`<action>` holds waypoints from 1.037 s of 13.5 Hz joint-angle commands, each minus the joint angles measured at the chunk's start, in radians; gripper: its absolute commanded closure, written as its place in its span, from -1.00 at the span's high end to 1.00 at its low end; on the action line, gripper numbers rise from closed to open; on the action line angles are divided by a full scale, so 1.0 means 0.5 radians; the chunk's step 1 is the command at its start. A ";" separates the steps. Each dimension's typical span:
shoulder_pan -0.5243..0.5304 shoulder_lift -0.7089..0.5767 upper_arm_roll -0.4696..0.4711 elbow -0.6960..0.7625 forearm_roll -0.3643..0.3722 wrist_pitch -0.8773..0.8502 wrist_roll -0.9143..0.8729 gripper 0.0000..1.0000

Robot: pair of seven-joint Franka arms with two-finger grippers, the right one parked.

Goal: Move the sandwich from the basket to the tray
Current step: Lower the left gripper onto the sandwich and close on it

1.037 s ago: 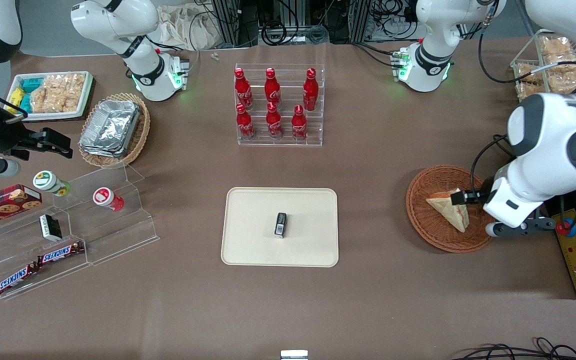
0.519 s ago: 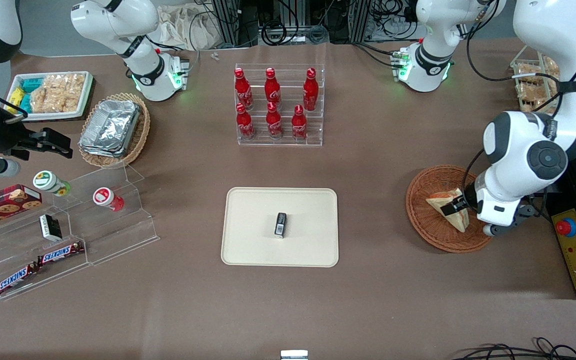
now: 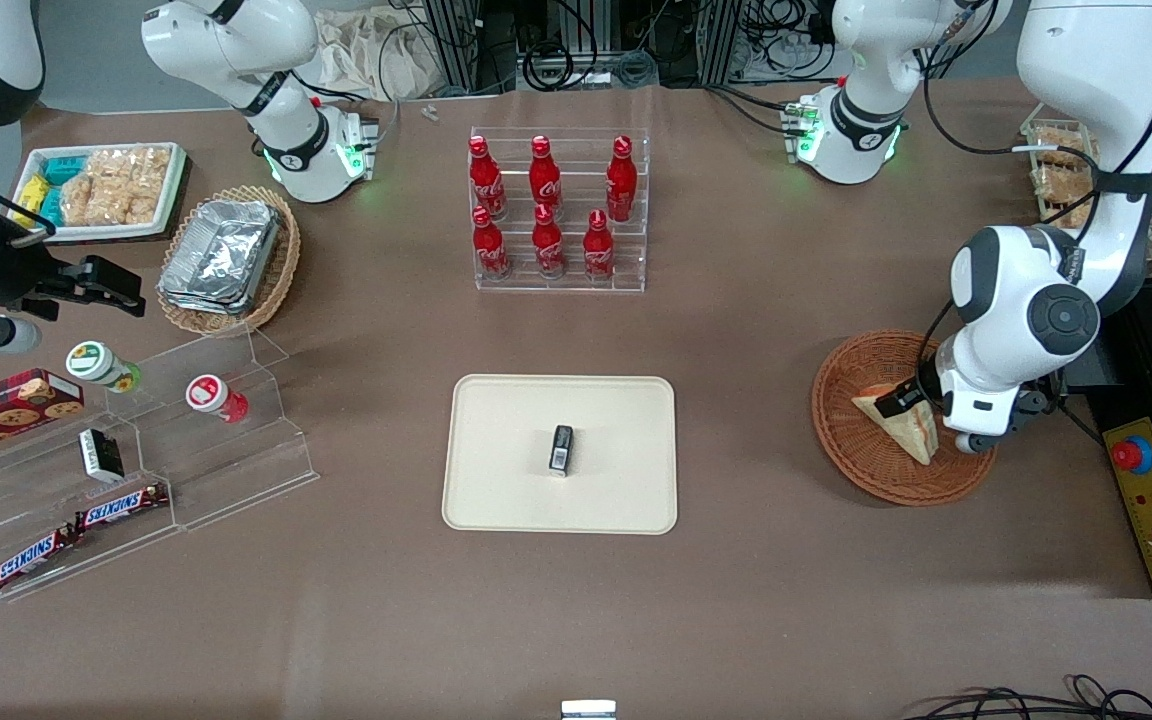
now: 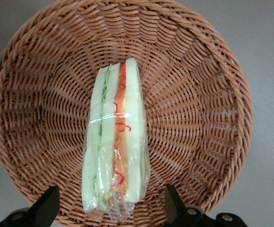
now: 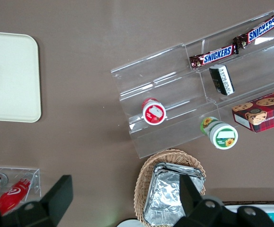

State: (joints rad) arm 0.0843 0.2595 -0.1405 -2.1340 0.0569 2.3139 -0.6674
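My gripper (image 3: 904, 405) hangs over the basket (image 3: 861, 450) at the right of the front view, spread wide with nothing between its fingers (image 4: 47, 208). They hover above the sandwich (image 4: 115, 142) without touching it. The sandwich lies in the basket's middle, filling edge up. The tray (image 3: 496, 480) sits at centre frame, well apart, with a small dark packet (image 3: 561, 449) on it.

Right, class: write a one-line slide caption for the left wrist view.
Open pincer poised above the clear-wrapped triangular sandwich lying in the round reddish-brown wicker basket.
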 commanded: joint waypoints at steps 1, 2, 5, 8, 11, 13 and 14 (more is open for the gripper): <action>0.003 0.005 0.002 -0.067 0.021 0.088 -0.082 1.00; 0.003 0.045 0.002 -0.067 0.021 0.164 -0.134 1.00; 0.000 0.110 0.002 -0.046 0.018 0.241 -0.264 0.72; -0.003 0.110 0.002 -0.039 0.021 0.244 -0.310 -0.89; 0.000 0.076 0.002 -0.024 0.024 0.238 -0.294 -1.00; -0.003 0.079 -0.007 0.086 0.021 0.125 -0.304 -1.00; -0.003 0.076 -0.010 0.174 0.021 -0.003 -0.285 -1.00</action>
State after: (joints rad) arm 0.0840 0.3164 -0.1403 -2.1064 0.0567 2.3984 -0.7928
